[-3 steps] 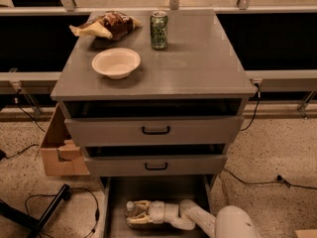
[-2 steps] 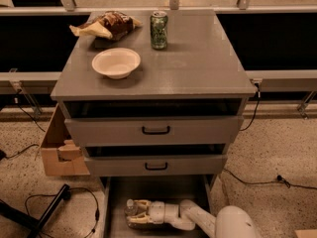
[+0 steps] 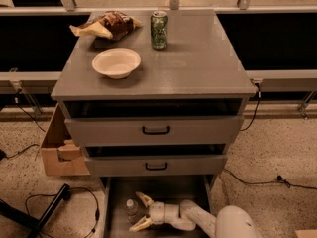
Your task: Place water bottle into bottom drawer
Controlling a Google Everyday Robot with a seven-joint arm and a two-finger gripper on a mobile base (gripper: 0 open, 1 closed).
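Your gripper (image 3: pixel 138 212) at 6 o'clock inside the bottom drawer (image 3: pixel 173 190), fingers spread apart, water bottle (image 3: pixel 132 211) upright by their tips, at its 9 o'clock

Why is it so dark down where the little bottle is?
In the camera view the cabinet top is brightly lit, while the upper drawers overhang and shade the bottom drawer; the water bottle and the open gripper around it sit in that dimness.
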